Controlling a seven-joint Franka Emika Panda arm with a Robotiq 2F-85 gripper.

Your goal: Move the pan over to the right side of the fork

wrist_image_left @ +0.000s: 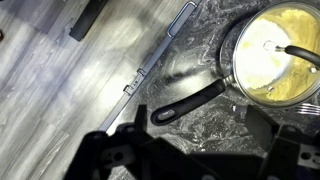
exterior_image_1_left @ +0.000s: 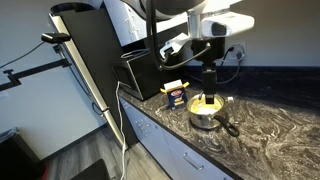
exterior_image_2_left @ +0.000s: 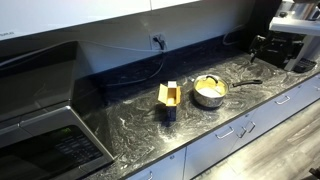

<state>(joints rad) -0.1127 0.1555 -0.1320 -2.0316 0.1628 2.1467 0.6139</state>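
One pan (wrist_image_left: 262,60): steel, yellow inside, dark handle, on counter (exterior_image_2_left: 120,122).
Box (exterior_image_1_left: 174,93): blue-yellow, print unreadable.
Gripper (wrist_image_left: 195,145): jaws spread, empty.

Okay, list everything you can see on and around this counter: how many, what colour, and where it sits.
pan: one, shiny steel, yellow inside, dark handle; on the countertop near its front edge
box: one, blue and yellow; on the countertop beside the pan, not touching it
appliance: one, dark; at the counter's end
outlet: one, white; on the wall behind the box
countertop: one, dark marbled
drawers: several, pale; below the countertop
fork: one, metal; on the countertop beside the pan
gripper: one, black, open; above the counter edge near the pan handle
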